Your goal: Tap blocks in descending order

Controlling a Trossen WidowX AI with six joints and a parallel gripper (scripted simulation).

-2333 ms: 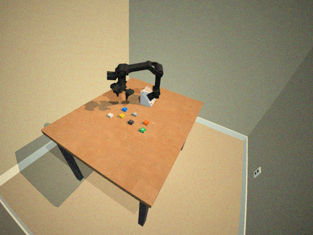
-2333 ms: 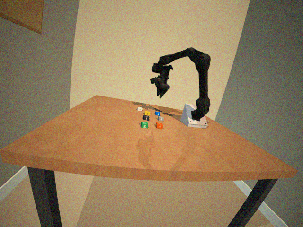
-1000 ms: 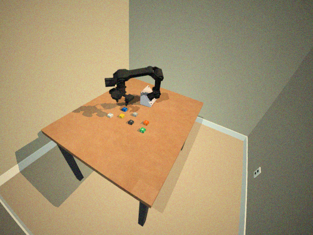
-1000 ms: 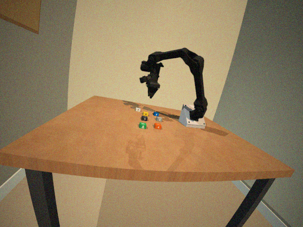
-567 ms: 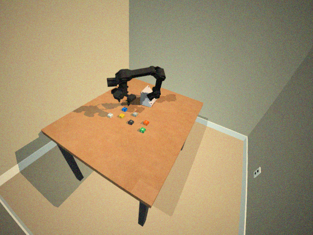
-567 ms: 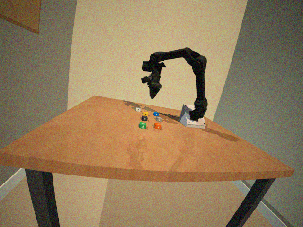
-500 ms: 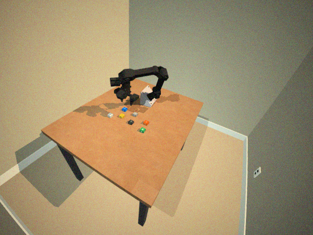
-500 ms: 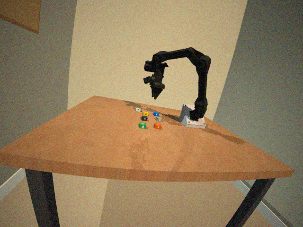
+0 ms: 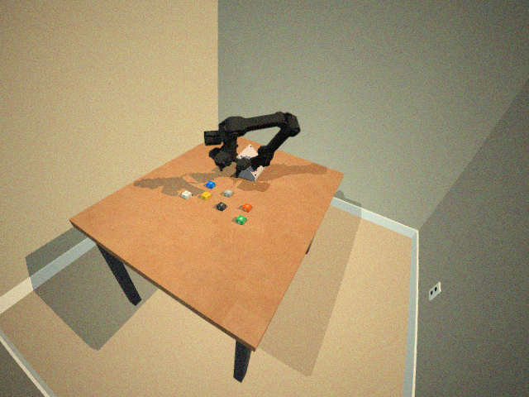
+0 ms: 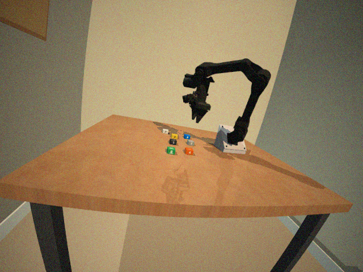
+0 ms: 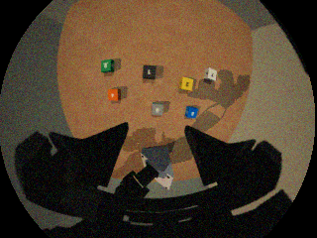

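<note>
My gripper (image 9: 229,173) (image 10: 195,120) (image 11: 157,127) is open and empty, high above the table on the arm-base side of the blocks. Seven small blocks lie apart. The white block (image 9: 186,194) (image 10: 165,131) (image 11: 211,74) seems to show 7, the orange block (image 9: 246,208) (image 10: 189,151) (image 11: 114,94) 4, the yellow block (image 9: 206,196) (image 10: 174,136) (image 11: 187,83) 2, the black block (image 9: 221,206) (image 10: 173,141) (image 11: 149,72) 1. Digits on the green block (image 9: 240,220) (image 10: 171,151) (image 11: 107,65), blue block (image 9: 210,184) (image 10: 186,136) (image 11: 191,112) and grey block (image 9: 228,193) (image 10: 190,143) (image 11: 158,109) are unclear.
The blocks lie close together on the wooden table (image 9: 170,256) (image 10: 102,175) (image 11: 89,40). The pale arm base (image 9: 255,174) (image 10: 234,149) (image 11: 164,181) stands behind them. The arm's shadow falls near the white and blue blocks.
</note>
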